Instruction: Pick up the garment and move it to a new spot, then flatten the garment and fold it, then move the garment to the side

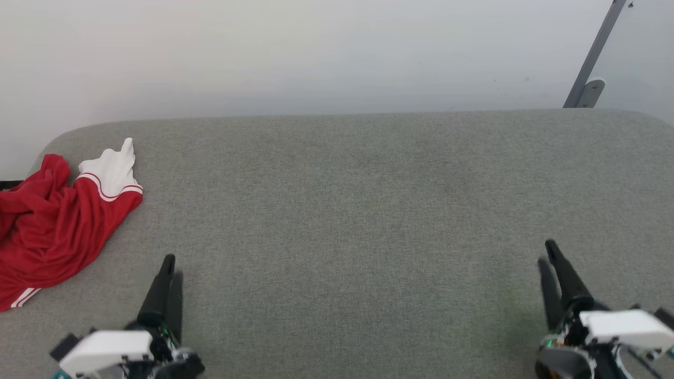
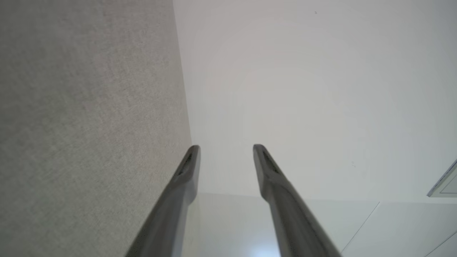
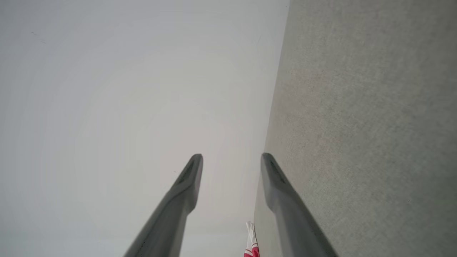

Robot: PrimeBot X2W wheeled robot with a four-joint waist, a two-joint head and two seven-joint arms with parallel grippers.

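The garment [image 1: 52, 221] lies crumpled at the far left of the grey fabric surface [image 1: 358, 210], red with a white sleeve end [image 1: 113, 168] pointing up and back. A sliver of the garment [image 3: 251, 246] peeks in at the bottom of the right wrist view. My left gripper [image 1: 169, 271] is raised at the lower left, to the right of the garment and apart from it. Its fingers [image 2: 185, 171] stand open with nothing between them. My right gripper [image 1: 547, 258] sits at the lower right, far from the garment, open and empty, as its fingers [image 3: 191, 175] show.
A pale wall [image 1: 316, 52] rises behind the surface's back edge. A grey metal strut [image 1: 592, 58] leans against it at the back right. The surface's corners are rounded at left and right.
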